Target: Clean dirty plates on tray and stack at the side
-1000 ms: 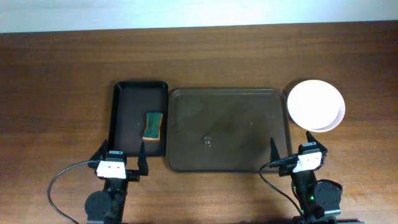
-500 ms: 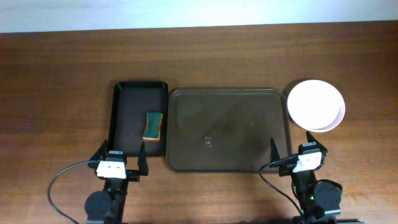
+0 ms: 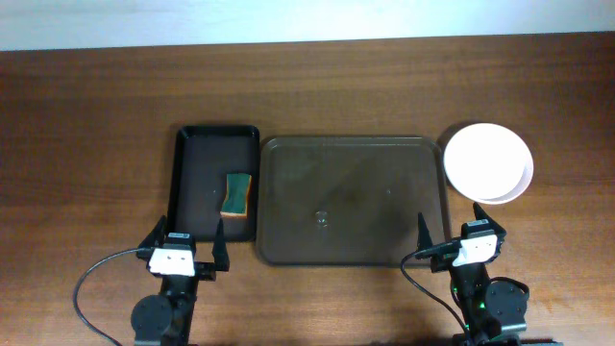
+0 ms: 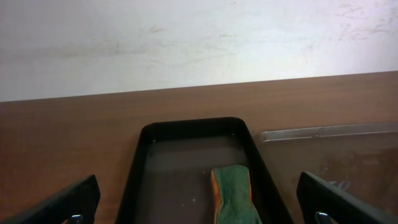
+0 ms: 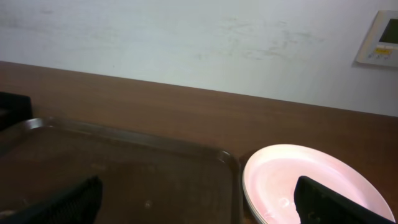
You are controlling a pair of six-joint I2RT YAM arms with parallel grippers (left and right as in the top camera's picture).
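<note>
The large dark brown tray lies at the table's centre with no plates on it; it also shows in the right wrist view. The plates sit stacked on the table right of the tray, a white one on top; the stack shows in the right wrist view. Its top plate looks clean. My left gripper is open and empty near the front edge, below the black tray. My right gripper is open and empty, in front of the tray's right corner and the stack.
A smaller black tray left of the brown tray holds a green and orange sponge, also in the left wrist view. A white wall runs behind the table.
</note>
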